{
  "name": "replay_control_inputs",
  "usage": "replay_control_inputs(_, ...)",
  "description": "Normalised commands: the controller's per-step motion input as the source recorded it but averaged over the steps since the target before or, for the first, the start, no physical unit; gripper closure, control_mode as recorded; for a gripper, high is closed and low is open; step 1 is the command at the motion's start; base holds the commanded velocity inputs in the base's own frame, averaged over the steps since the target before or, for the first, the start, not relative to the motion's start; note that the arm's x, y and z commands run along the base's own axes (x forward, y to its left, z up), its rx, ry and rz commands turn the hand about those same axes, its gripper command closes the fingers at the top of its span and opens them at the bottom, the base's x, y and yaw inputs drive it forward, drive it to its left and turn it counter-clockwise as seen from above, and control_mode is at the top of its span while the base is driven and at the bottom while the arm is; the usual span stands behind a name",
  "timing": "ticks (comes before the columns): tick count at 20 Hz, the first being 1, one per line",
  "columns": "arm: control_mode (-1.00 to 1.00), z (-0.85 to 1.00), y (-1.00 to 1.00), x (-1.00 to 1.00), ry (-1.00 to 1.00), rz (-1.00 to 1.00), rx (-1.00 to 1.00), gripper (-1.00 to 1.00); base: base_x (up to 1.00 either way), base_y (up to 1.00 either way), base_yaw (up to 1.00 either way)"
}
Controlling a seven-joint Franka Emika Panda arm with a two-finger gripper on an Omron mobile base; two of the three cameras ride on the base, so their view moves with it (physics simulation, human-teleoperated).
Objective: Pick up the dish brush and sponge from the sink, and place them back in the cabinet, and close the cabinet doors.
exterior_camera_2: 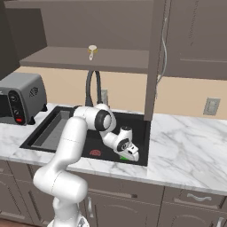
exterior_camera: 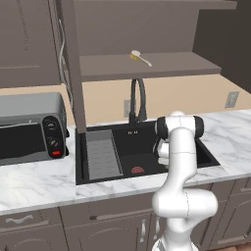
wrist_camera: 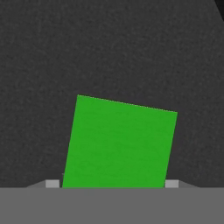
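Left of the sink (exterior_camera: 147,142) a grey toaster oven (exterior_camera: 30,128) sits on the marble worktop (exterior_camera: 39,184). On the cabinet (exterior_camera: 147,66) shelf above the sink lies the dish brush (exterior_camera: 139,57). Low inside the sink's right part, the tool (exterior_camera_2: 128,155) straddles the green sponge (wrist_camera: 119,144), fingers spread either side, contact unclear

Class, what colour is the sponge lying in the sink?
Bright green sponge, clearest in the hand view.
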Motion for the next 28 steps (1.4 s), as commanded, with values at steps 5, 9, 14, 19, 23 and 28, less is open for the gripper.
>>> replay_control_inputs(5, -1.0, 0.0, 0.0, 0.0, 0.0, 0.0, 0.0, 1.0, 0.0, 0.0, 0.0)
replay_control_inputs(9, -1.0, 0.0, 0.0, 0.0, 0.0, 0.0, 0.0, 1.0, 0.0, 0.0, 0.0)
replay_control_inputs(14, -1.0, 0.03, 0.0, 0.08, 0.0, 0.0, 0.0, 1.0, 0.0, 0.0, 0.0)
replay_control_inputs(19, -1.0, 0.24, 0.0, 0.08, 0.0, 0.0, 0.0, 1.0, 0.0, 0.0, 0.0)
replay_control_inputs(23, -1.0, 0.37, 0.0, 0.1, 0.0, 0.0, 0.0, 1.0, 0.0, 0.0, 0.0)
replay_control_inputs(28, -1.0, 0.45, 0.0, 0.02, 0.0, 0.0, 0.0, 1.0, 0.0, 0.0, 0.0)
